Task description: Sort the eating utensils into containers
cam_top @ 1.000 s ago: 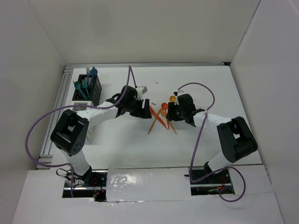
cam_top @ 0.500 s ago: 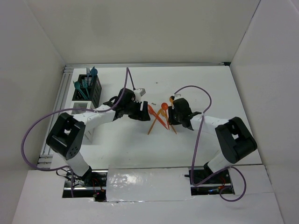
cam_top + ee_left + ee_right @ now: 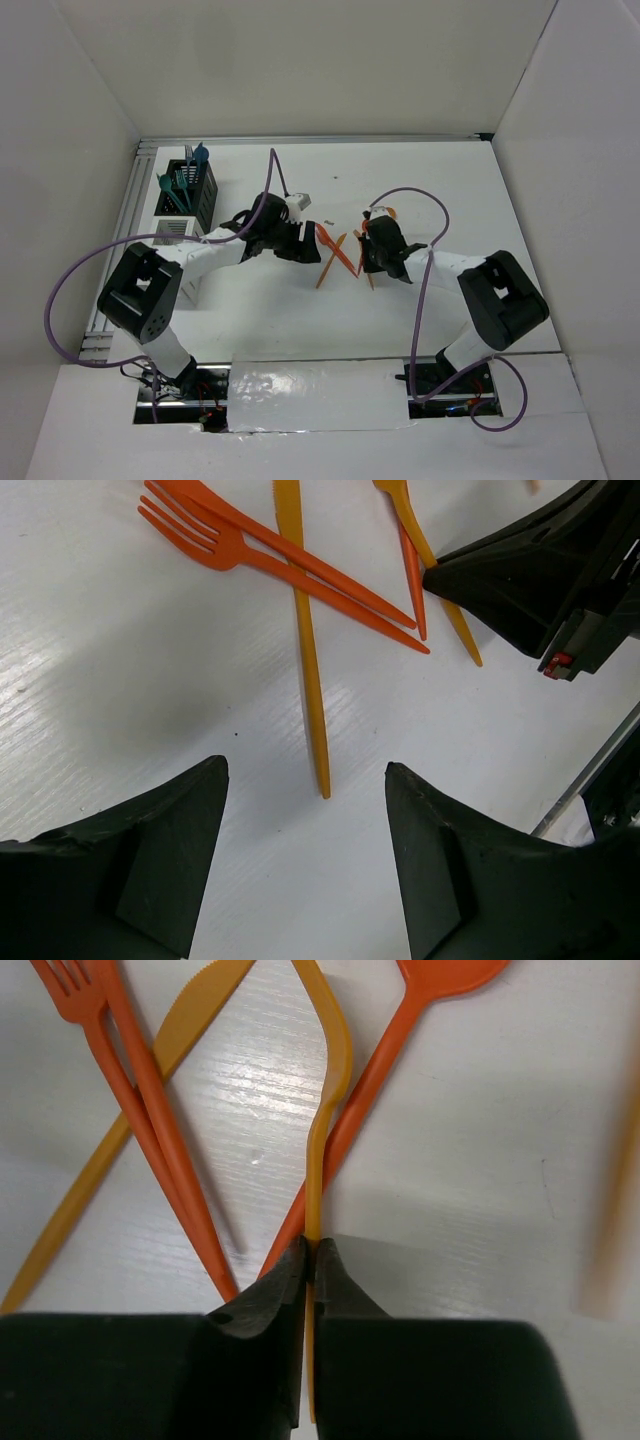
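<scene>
Across the white table [image 3: 470,200], both arms reach inward to the loose heap of orange utensils [image 3: 333,262] at its middle. The black mesh bin [image 3: 203,192] stands well apart at the far left, with teal utensils [image 3: 178,183] upright in it.

Over the last second the right gripper [image 3: 372,248] has come down onto the heap, covering the two spoon bowls that showed beside it before. The left gripper [image 3: 300,240] has barely shifted.

The right wrist view shows the result. That gripper's jaws are pinched tight on the thin handle of a curved amber utensil [image 3: 338,1060]. Its stem runs up and away from the fingertips, its head out of view, crossing a red-orange spoon [image 3: 372,1080]. An amber knife [image 3: 195,1010] and a red-orange fork [image 3: 72,982] lie near it.

I judge the grasp made and a lift toward a bin due next, though the crossed neighbours could be dragged along. The left gripper's jaws stand wide and hold nothing. They hover low over the table, with the end of a long amber piece lying just ahead, between the fingers.
</scene>
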Available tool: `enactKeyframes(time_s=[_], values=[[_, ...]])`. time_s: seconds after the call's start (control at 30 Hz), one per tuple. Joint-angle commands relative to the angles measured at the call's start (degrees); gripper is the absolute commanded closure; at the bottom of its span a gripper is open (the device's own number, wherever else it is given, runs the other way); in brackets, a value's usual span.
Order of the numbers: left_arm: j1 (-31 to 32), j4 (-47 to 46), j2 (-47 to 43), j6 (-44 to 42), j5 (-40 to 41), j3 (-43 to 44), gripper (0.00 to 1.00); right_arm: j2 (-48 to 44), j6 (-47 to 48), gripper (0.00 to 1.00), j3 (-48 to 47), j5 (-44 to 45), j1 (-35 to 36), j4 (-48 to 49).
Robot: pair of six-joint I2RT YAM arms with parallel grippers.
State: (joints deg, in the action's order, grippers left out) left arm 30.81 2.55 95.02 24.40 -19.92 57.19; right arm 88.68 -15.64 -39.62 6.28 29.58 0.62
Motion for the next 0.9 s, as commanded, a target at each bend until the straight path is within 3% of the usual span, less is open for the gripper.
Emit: enactKeyframes(time_s=[0.0,0.2,0.4,0.6,0.87], values=[[0.5,-1.8,-2.0,0.9,-2.1,-0.1,0.24,1.1,-1.1,1.0,0.0,2.2,0.7,0.4],[2.0,-2.1,-2.6,2.2,-3.5,1.8,0.24,-7.5,-2.8,1.0,-1.2,-2.8,0.8,-0.1],[2.0,-7.7,-3.8,6.5,-4.9,4.3,0.24,-17.2,-3.7,1.0,-0.5,-14.4,1.1,5.5],[1.9,-13.8,-4.4,9.3,-6.2,4.7,0.24,-18.7,-5.6,1.0,1.3,-23.2,2.0,12.8],[2.0,-17.7,-3.4,11.2,-8.7,5.8,0.26,-18.9,-6.9,1.0,1.3,-24.2,4.5,16.5]])
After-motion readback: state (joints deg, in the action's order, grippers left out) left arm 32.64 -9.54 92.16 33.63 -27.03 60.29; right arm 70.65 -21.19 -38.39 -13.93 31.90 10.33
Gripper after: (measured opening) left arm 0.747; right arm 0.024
